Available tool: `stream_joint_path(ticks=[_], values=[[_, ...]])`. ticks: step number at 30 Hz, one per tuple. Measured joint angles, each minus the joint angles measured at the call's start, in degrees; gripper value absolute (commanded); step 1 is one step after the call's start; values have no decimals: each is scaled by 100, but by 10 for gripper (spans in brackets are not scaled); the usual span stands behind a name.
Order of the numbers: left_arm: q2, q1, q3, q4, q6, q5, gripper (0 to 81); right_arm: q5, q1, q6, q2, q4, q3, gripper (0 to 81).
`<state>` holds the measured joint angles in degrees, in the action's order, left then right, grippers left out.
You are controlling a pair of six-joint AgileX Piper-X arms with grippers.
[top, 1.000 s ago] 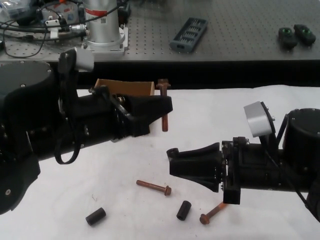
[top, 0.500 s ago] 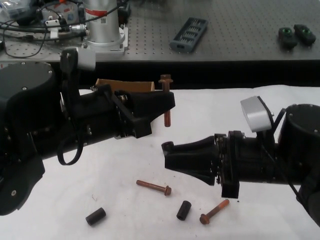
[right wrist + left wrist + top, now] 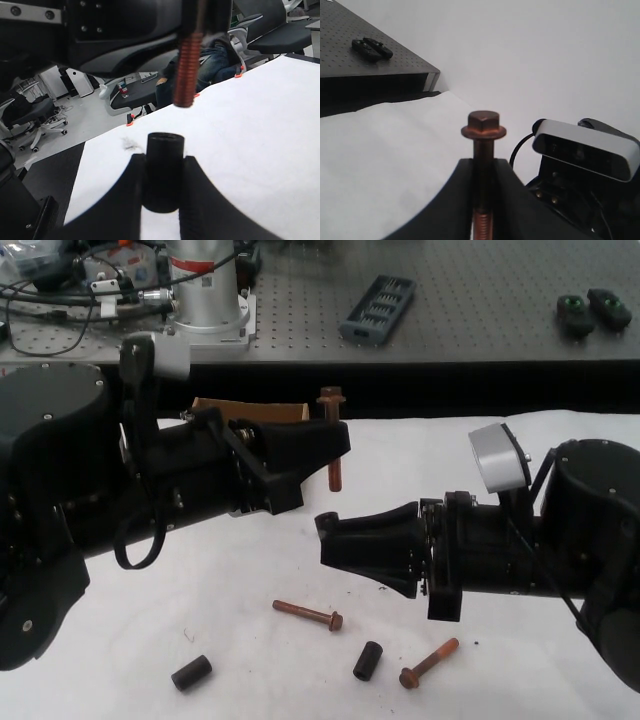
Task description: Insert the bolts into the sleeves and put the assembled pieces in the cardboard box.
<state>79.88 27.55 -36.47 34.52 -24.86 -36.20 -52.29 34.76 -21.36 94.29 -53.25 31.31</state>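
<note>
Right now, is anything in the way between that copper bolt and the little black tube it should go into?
Nothing visible. The copper-coloured threaded metal bolt hangs thread-down above the open top of the upright black cylindrical sleeve, only air between them.

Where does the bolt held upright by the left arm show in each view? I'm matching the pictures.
High view: the bolt stands upright in the left gripper, right of the cardboard box.
Left wrist view: the bolt, head up, between the fingers.
Right wrist view: its threaded end hangs over the sleeve in the right gripper.
Shared landmark: the white sheet.
</note>
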Motion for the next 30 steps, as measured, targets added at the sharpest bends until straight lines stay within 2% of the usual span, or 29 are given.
stream_joint_path(ticks=[14,30], values=[[0,0,0,0,-45,0,6,26,-170,-96,0,-203,0,54],[0,0,0,0,-58,0,6,15,-165,-220,0,-399,0,54]])
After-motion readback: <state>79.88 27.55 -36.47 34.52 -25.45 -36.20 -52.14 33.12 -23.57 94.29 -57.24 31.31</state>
